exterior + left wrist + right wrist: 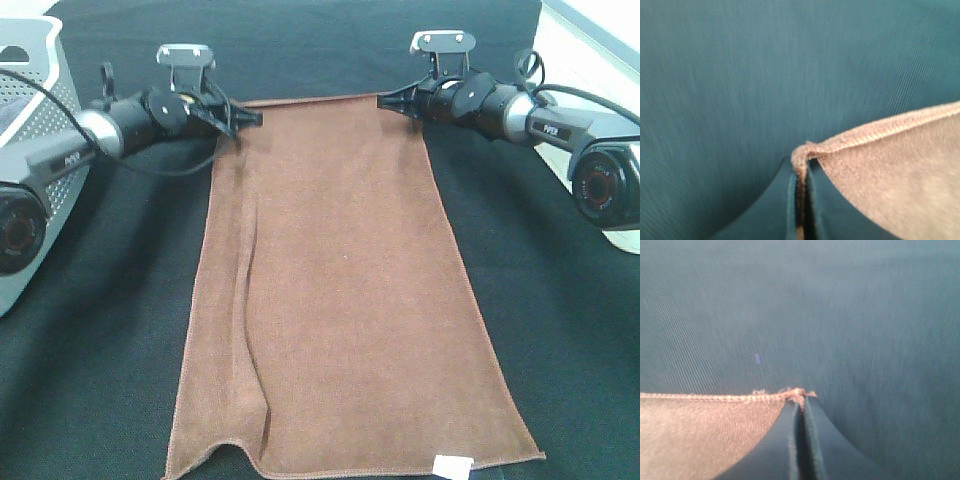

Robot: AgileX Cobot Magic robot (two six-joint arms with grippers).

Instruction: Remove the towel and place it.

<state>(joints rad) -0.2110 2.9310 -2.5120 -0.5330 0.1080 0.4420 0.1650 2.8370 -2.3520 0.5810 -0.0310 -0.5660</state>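
The towel's near hem, with its small white label [453,464], lies closest to the overhead camera, flat on the black worktop [560,330]. From there the rust-brown towel [340,290] runs away to its far edge, where both arms hold it. The left gripper [248,118] has its jaws closed tight on the far left corner: in the left wrist view the stitched hem is pinched between them, with only a little cloth past the tips. The right gripper [388,100] does the same at the far right corner, its jaws shut on a frayed bit of hem.

Both holds look shallow, so I judge the lowering should be slow and even. The 2 arms should come down together and keep the far edge taut between the jaws until they let go; if one side leads, the cloth may tug out of the other pair. A long crease [245,300] runs down the towel on the left jaws' side, and it could bunch as the cloth drags.

A pale perforated basket [35,110] stands outside the left jaws, beside that arm. It may be where the towel came from, though nothing confirms this. Its wall is close to the left arm, so a swing that way needs height first. Between the 2 pairs of jaws only cloth and bare worktop show, and nothing blocks a straight way down. Cables trail off both arms, the left one looping down to the towel's edge.
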